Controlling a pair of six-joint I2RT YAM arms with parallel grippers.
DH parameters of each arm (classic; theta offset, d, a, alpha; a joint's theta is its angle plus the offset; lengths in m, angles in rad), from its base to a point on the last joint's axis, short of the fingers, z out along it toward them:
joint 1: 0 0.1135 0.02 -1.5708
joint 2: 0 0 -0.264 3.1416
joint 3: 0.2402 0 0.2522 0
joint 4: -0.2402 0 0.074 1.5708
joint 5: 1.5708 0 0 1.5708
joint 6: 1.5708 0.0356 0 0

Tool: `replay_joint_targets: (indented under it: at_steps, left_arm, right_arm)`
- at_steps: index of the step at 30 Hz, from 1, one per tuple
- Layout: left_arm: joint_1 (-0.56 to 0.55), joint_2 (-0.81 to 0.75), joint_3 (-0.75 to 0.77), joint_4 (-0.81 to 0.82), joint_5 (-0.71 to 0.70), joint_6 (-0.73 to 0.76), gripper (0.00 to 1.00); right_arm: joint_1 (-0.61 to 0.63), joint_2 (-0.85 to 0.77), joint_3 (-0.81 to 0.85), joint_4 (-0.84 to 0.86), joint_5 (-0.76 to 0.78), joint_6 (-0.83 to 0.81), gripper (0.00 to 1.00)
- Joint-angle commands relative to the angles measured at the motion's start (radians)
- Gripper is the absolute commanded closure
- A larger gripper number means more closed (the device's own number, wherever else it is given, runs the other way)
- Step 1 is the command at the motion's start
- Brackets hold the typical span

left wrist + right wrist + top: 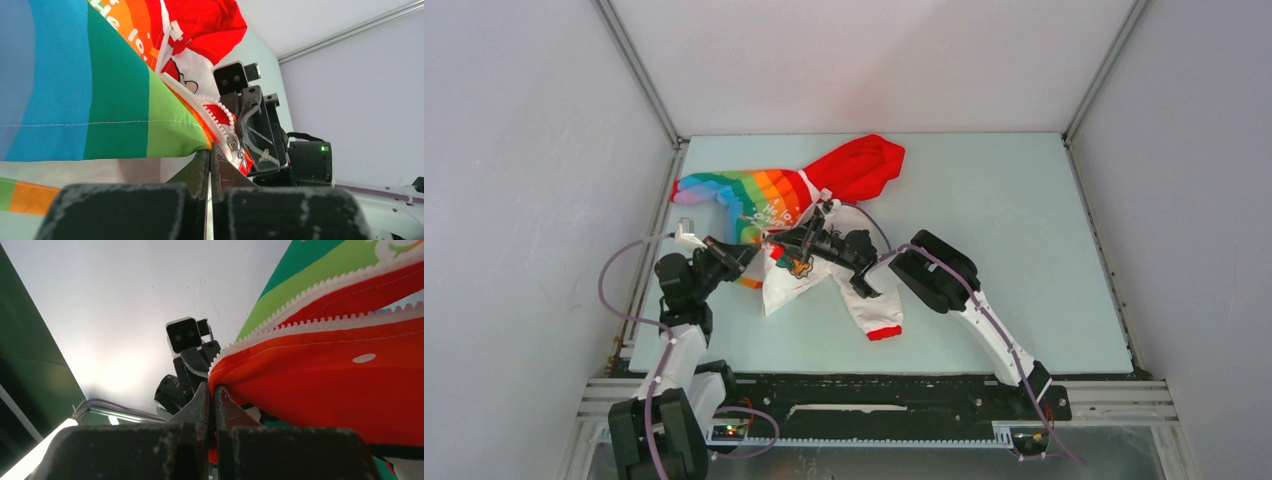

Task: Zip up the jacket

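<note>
The jacket [796,205] lies at the back left of the table, red hood [859,165] farthest, rainbow half [739,200] to the left, white printed half [799,280] nearer me. My left gripper [757,252] is shut on the rainbow half's lower edge [170,135], jaws pressed together [210,150] beside the white zipper teeth [217,107] and a metal slider [234,145]. My right gripper [786,245] faces it closely and is shut [212,388] on red-orange fabric [325,380] below a row of zipper teeth [310,322]. The two zipper rows stand apart.
A white sleeve with a red cuff [884,332] trails toward the near edge under the right arm [944,275]. The left wall and its metal frame rail [649,270] stand close beside the left arm. The pale table [1004,260] stretches to the right.
</note>
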Motion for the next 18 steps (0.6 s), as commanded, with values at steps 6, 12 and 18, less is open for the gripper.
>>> replay_joint_targets:
  at_steps: [6, 12, 18]
  left_arm:
    - [-0.054, 0.002, 0.037, -0.121, 0.043, 0.081, 1.00]
    - [-0.063, -0.013, 0.038, -0.100, 0.037, 0.077, 1.00]
    - [-0.097, -0.050, 0.064, -0.248, -0.041, 0.163, 1.00]
  right_arm:
    - [-0.017, 0.009, 0.080, -0.007, 0.098, 0.019, 1.00]
    - [0.009, 0.021, 0.054, 0.020, 0.122, 0.038, 1.00]
    - [-0.009, 0.024, 0.077, -0.006, 0.115, 0.035, 1.00]
